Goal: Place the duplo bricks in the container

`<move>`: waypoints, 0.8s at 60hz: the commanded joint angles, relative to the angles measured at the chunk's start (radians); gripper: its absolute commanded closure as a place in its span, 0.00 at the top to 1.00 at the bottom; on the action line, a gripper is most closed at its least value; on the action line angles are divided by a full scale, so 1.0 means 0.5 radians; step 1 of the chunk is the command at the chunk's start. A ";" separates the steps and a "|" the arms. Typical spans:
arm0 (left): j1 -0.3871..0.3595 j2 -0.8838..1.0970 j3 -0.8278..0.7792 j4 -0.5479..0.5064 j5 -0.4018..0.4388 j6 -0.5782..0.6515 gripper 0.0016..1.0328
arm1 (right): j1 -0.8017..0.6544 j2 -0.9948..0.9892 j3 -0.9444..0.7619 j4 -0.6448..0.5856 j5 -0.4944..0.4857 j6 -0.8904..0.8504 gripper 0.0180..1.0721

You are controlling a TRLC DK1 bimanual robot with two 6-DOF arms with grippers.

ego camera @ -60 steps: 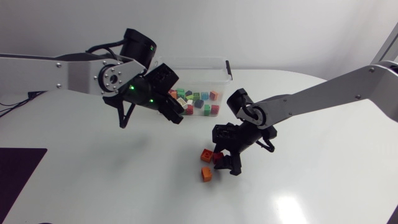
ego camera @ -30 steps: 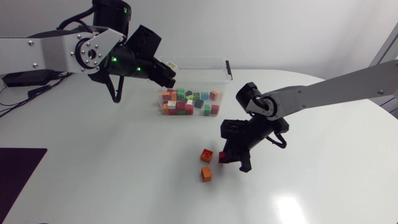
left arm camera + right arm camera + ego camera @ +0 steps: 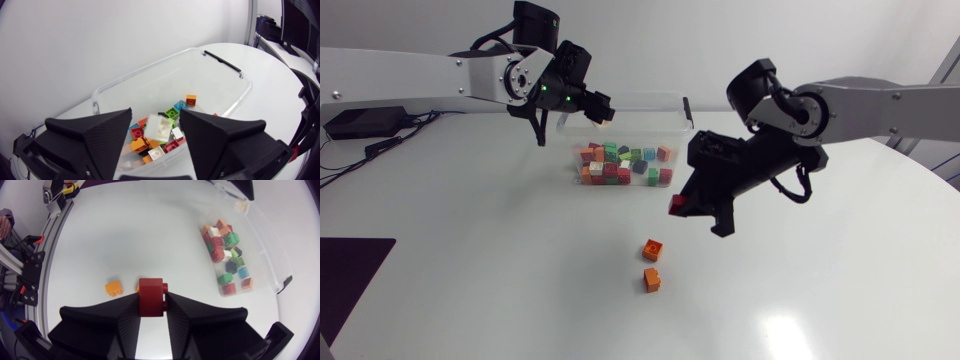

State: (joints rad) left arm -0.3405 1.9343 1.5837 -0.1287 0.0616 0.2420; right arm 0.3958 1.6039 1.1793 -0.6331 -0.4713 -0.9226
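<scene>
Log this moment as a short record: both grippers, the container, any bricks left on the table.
left gripper: open, over the container; white brick in the gap between its fingers
right gripper: shut on a red brick, above the table
container: clear tub holding many mixed-colour bricks
on table: two orange bricks, apart from each other

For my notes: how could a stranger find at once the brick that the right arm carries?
Follow the right arm to its tool, near the clear container. The brick clamped there is red; the two loose bricks on the table nearby are orange.
</scene>
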 commanded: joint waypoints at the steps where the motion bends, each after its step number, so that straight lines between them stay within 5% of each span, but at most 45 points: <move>1: 0.027 0.037 0.069 0.024 -0.022 -0.042 0.95 | -0.028 -0.008 0.139 -0.025 -0.021 0.112 0.21; 28: 0.021 -0.693 -0.676 0.113 -0.019 0.139 0.95 | -0.110 0.431 0.761 0.472 -0.002 0.753 0.21; 48: -0.138 -1.034 -1.219 0.064 0.199 0.344 0.95 | -0.104 0.823 1.120 0.720 0.133 1.035 0.21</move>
State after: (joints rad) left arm -0.3874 1.4364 1.0260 -0.0853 0.1421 0.3779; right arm 0.3386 1.9724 1.6997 -0.3000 -0.4168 -0.4519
